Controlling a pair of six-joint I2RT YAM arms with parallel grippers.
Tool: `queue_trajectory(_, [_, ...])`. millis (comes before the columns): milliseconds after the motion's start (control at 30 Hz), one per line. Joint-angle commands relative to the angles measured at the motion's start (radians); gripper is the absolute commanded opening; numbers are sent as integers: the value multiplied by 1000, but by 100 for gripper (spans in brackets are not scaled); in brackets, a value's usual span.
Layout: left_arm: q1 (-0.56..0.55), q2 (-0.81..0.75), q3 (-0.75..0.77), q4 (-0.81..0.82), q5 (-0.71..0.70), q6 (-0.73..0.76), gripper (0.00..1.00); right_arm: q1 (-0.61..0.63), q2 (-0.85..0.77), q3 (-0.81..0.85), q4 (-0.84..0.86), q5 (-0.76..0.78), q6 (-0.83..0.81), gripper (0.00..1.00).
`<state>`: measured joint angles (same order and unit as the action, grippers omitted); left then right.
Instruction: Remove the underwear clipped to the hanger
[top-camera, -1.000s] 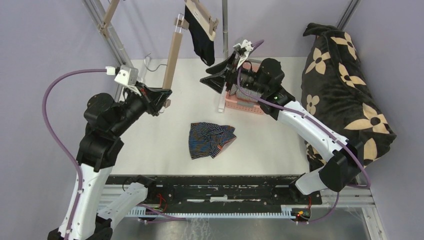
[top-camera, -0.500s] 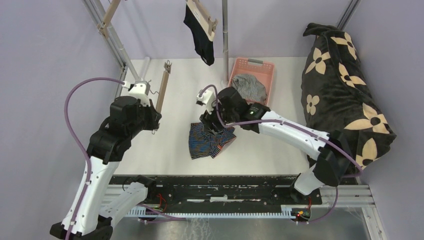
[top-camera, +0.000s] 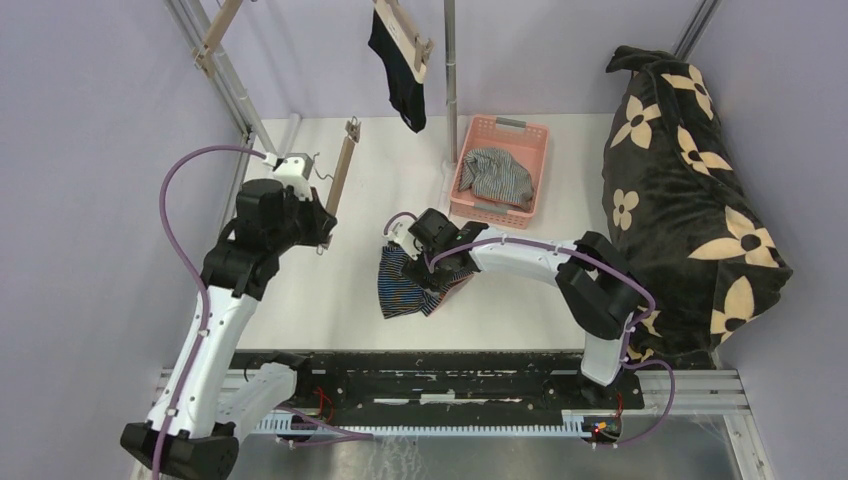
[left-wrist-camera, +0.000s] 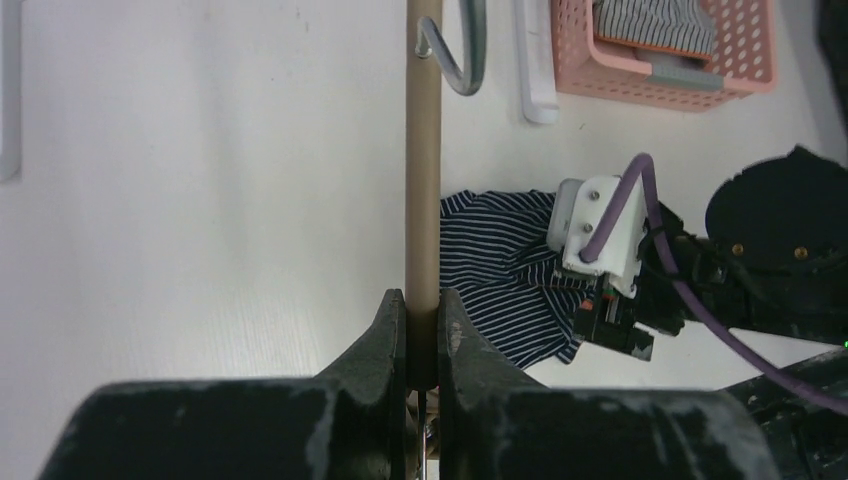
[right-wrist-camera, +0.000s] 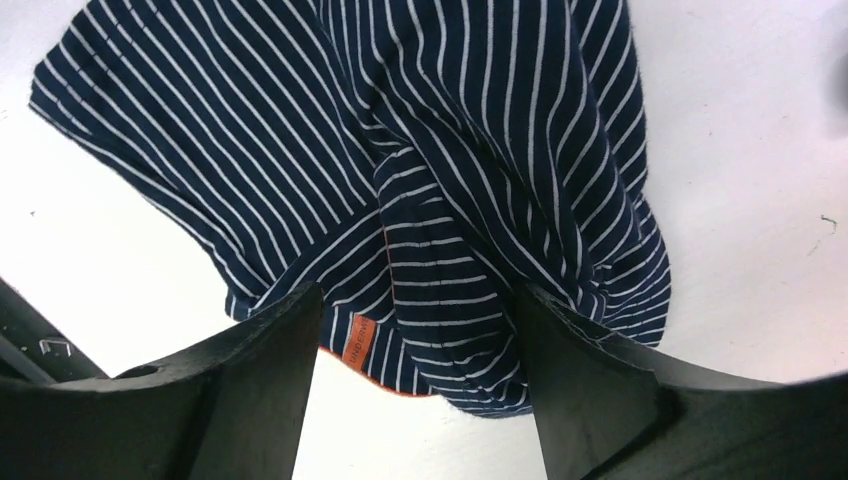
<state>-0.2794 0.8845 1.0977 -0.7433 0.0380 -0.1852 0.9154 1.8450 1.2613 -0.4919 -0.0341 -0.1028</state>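
Note:
The navy striped briefs (top-camera: 410, 285) lie crumpled on the white table, also seen in the right wrist view (right-wrist-camera: 450, 190) and the left wrist view (left-wrist-camera: 510, 275). My right gripper (right-wrist-camera: 415, 345) is open, its jaws straddling a fold of the briefs just above the table. My left gripper (left-wrist-camera: 423, 320) is shut on the beige bar of a wooden hanger (top-camera: 341, 178), held above the table at the left. The black briefs (top-camera: 398, 70) hang clipped to another hanger (top-camera: 408, 32) at the top. The grey-white briefs (top-camera: 497, 175) lie in the pink basket (top-camera: 510, 126).
A large black flower-print blanket (top-camera: 690, 190) fills the right side. A metal pole (top-camera: 451, 70) stands beside the basket. A metal frame post (top-camera: 215, 70) runs along the back left. The held hanger's metal hook (left-wrist-camera: 462, 50) points away from me.
My right arm has swung down from near the basket to the striped briefs on the table. My left arm has drawn the hanger back, lower over the table.

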Motion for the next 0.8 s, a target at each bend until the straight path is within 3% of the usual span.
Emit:
queue_trajectory(0, [186,37,-36,251,295,49,3,-1,9,12,59,56,23,78])
queue_trajectory(67, [253,61,-23,286,339,61,3,-1,41,28,49,51,29,66])
queue_trajectory(100, [265,81,12,280,336,79,3,-1,61,43,33,42,30,52])
queue_trajectory(167, [269,123,72,259,320,109,3,-1,101,76,-6,21,36,13])
queue_trajectory(200, [269,144,106,252,321,122,3,-2,115,93,-23,16,43,2])
queue_trajectory(400, [270,295,300,253,372,169,3,-3,15,91,14,76,60,1])
queue_trajectory(767, [310,628,679,256,427,219,3,-92,-280,183,55,437,11,1])
